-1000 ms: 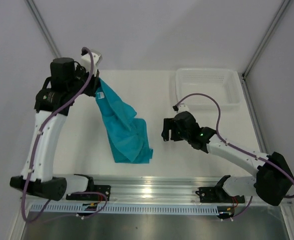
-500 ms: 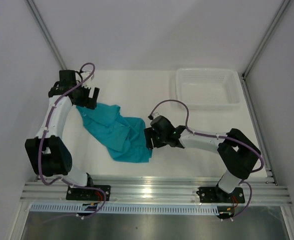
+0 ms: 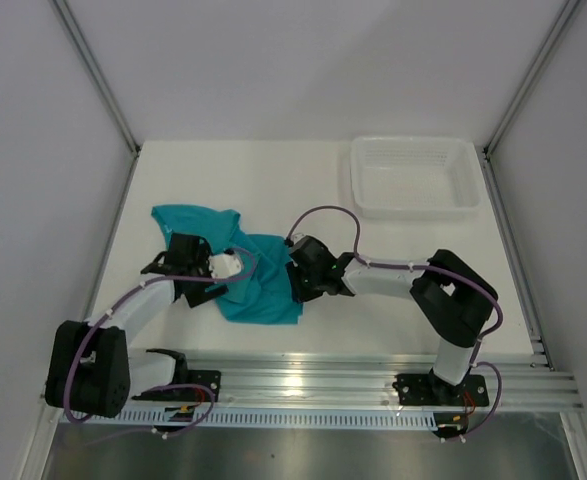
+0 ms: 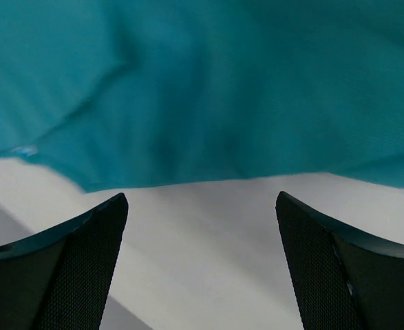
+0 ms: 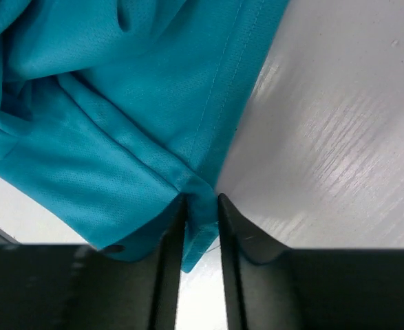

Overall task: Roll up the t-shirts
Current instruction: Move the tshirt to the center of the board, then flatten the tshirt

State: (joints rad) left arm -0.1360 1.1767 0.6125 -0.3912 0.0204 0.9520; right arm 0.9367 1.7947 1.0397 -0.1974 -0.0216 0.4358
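Left wrist view: my left gripper (image 4: 200, 199) gapes wide, empty, at the edge of the shirt (image 4: 202, 89), which lies crumpled left of the basket (image 3: 359, 178). My right gripper (image 5: 200, 201) pinches its hem, jaws nearly together. Light, limp cloth, I judge, best taken by hems.

White table (image 3: 273, 180), pale grey walls (image 3: 273, 70)

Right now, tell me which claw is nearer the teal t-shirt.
Right. The right claw pinches the t-shirt's hem; the left claw stands open over bare table, short of the fabric.
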